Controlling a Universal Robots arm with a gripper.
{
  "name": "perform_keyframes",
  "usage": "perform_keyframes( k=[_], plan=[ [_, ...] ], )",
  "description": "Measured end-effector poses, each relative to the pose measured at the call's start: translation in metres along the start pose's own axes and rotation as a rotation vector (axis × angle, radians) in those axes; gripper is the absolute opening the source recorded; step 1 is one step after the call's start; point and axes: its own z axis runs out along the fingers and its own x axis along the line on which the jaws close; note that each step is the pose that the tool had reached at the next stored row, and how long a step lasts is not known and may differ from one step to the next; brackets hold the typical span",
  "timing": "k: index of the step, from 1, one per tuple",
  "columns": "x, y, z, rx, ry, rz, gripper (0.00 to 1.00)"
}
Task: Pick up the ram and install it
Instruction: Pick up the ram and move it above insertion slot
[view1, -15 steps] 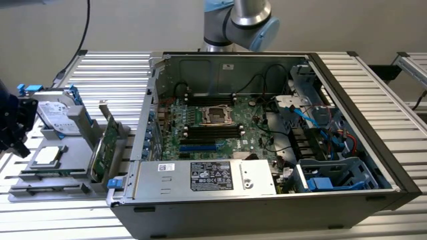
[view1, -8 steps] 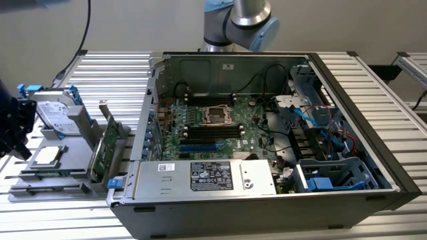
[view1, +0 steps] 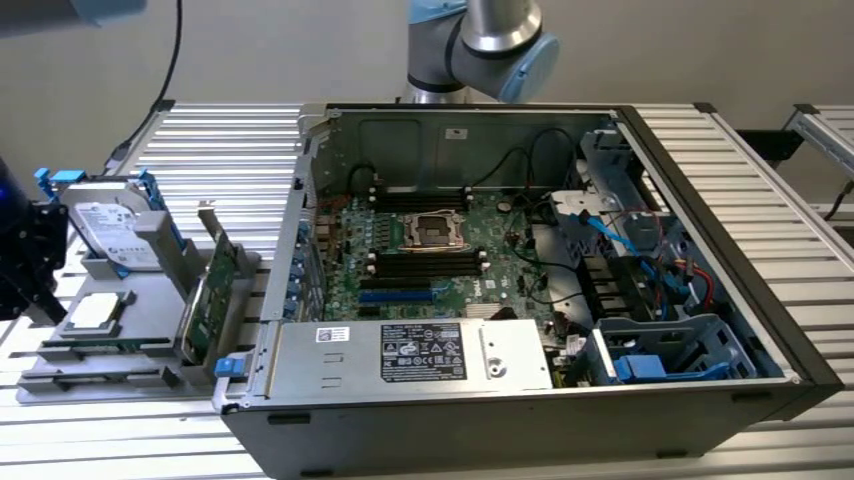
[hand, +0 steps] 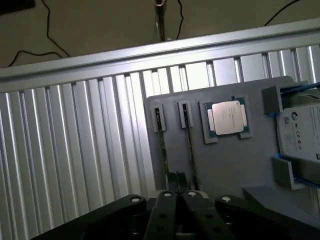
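Two slim green ram sticks (hand: 162, 150) (hand: 190, 150) stand on edge in slots of a grey parts tray (hand: 235, 165). In the exterior view a ram stick (view1: 100, 347) lies low along the near side of that tray (view1: 80, 375), at the exterior view's left. My gripper (hand: 177, 179) hovers over the tray with its fingertips close together, above the gap between the two sticks and holding nothing. The arm's dark wrist (view1: 24, 250) is at the exterior view's left edge, above the tray.
The tray also carries a square silver processor (hand: 227, 117), a hard drive (hand: 300, 132) in blue clips, and a tall green expansion card (view1: 214, 290). An open computer case (view1: 534, 250) with its motherboard (view1: 414, 255) sits at centre on a slatted aluminium table (hand: 75, 150).
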Motion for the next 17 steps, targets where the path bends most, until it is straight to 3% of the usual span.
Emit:
perform_keyframes(
  k=[5, 10, 14, 17],
  plan=[
    [0.0, 0.0, 0.001, 0.0065, 0.0071, -0.091, 0.11],
    [-0.0001, -0.0001, 0.0016, 0.0182, 0.0113, -0.181, 0.11],
    [-0.0001, -0.0001, 0.0018, 0.0262, 0.0111, -0.248, 0.11],
    [-0.0001, 0.0001, 0.0019, 0.0273, 0.0094, -0.26, 0.11]
  ],
)
